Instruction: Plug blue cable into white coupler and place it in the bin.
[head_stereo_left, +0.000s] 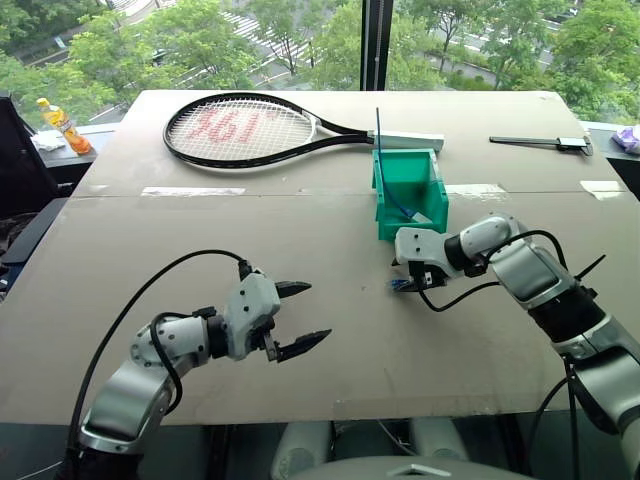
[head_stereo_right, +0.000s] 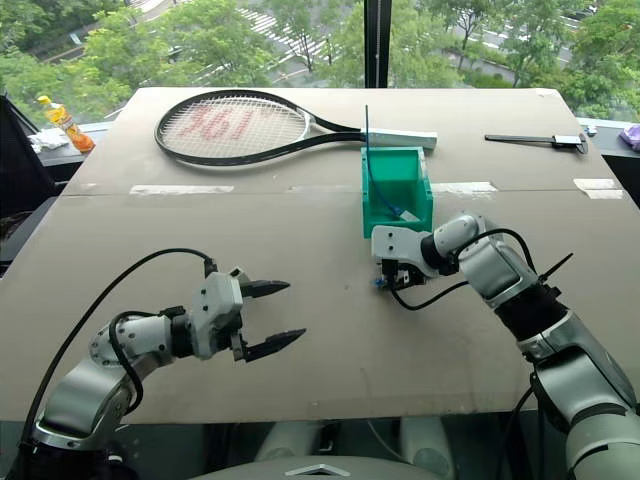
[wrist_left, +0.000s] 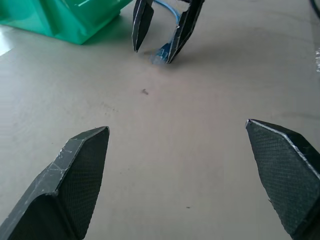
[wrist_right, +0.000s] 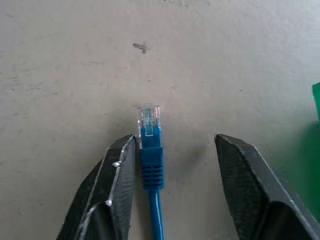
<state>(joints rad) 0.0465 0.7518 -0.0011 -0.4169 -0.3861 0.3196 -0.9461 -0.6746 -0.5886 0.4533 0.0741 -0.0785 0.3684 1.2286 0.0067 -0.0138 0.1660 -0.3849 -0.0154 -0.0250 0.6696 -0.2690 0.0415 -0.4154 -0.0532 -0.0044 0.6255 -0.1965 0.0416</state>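
A tennis racket (head_stereo_left: 255, 130) lies at the table's (head_stereo_left: 300, 300) far side; the green bin (head_stereo_left: 408, 192) stands just beside its handle; the left gripper (head_stereo_left: 300, 318) hovers over bare tabletop, fingers spread wide; the right gripper (wrist_right: 172, 150), fingers apart, straddles the blue cable (wrist_right: 151, 165), whose clear plug touches one finger, just before the bin.

The small green plastic bin (head_stereo_left: 410, 195) sits right of centre on the grey table (head_stereo_left: 250, 230). Behind it, toward upper left, lies the black-framed tennis racket (head_stereo_left: 245, 130). A thin blue cable (head_stereo_left: 398, 205) sticks up from the bin toward the frame's top.
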